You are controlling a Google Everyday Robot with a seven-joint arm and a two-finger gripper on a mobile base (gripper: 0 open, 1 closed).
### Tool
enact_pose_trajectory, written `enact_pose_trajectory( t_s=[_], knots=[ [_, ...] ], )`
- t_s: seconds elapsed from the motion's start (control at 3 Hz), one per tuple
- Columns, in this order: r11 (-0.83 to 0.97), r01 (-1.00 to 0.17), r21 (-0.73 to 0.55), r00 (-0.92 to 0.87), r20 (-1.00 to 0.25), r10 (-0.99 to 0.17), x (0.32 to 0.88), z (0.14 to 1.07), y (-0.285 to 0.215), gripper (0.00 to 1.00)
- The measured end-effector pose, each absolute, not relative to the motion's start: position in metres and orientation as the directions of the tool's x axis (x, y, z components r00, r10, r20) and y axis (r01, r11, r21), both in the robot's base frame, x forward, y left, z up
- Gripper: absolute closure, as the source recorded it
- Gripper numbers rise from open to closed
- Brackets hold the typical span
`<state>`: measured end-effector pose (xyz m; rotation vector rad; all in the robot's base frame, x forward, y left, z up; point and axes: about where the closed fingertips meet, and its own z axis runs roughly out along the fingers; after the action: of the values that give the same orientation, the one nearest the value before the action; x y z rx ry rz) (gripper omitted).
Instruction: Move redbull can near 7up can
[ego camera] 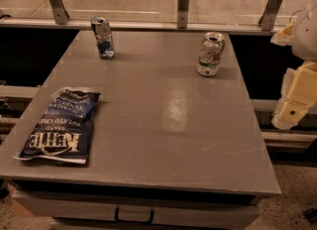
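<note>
The redbull can point(102, 36), slim and blue-and-silver, stands upright at the far left of the grey table point(158, 125). The 7up can point(210, 54), wider, white with green markings and slightly dented, stands upright at the far right of the table. The two cans are well apart. My gripper point(295, 97) shows at the right edge of the view, beyond the table's right side, pale and cream-coloured, holding nothing. It is far from both cans.
A dark blue Kettle chip bag point(62, 125) lies flat near the table's front left. A rail with metal posts point(183, 6) runs behind the table's far edge. The table's right edge lies just left of the arm.
</note>
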<state>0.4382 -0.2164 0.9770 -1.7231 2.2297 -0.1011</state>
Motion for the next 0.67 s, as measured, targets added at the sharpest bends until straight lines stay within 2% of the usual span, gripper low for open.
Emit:
enact_pose_trajectory(
  t_s=[0.67],
  knots=[
    [0.229, -0.943, -0.242, -0.169, -0.243, -0.955, 0.456, 0.965, -0.201, 0.0]
  ],
)
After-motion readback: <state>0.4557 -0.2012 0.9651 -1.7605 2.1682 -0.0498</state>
